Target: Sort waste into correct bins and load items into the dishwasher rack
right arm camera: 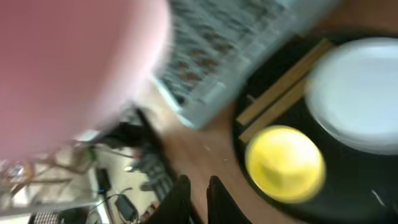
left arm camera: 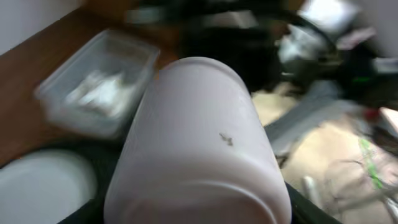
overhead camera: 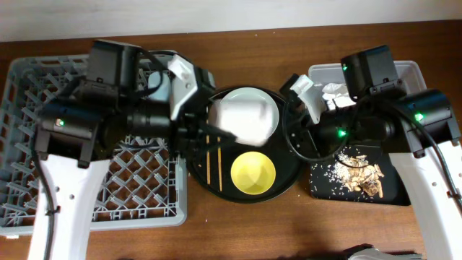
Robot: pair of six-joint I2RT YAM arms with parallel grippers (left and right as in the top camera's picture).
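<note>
My left gripper (overhead camera: 211, 130) is shut on the small pink cup (overhead camera: 242, 119), held on its side above the pale round plate (overhead camera: 249, 96). The cup fills the left wrist view (left arm camera: 199, 143) and hides the fingers. It is a pink blur at the top left of the right wrist view (right arm camera: 68, 68). The yellow bowl (overhead camera: 253, 172) and the two chopsticks (overhead camera: 211, 160) lie on the round black tray (overhead camera: 289, 184). My right gripper (right arm camera: 198, 196) is shut and empty above the table beside that tray. The light-blue cup is partly hidden under my left arm.
The grey dishwasher rack (overhead camera: 43, 79) lies at the left under my left arm. The clear tub (overhead camera: 408, 72) at the back right holds the white napkin (overhead camera: 336, 92). The shallow black tray (overhead camera: 393, 191) in front of it holds food scraps (overhead camera: 357, 173).
</note>
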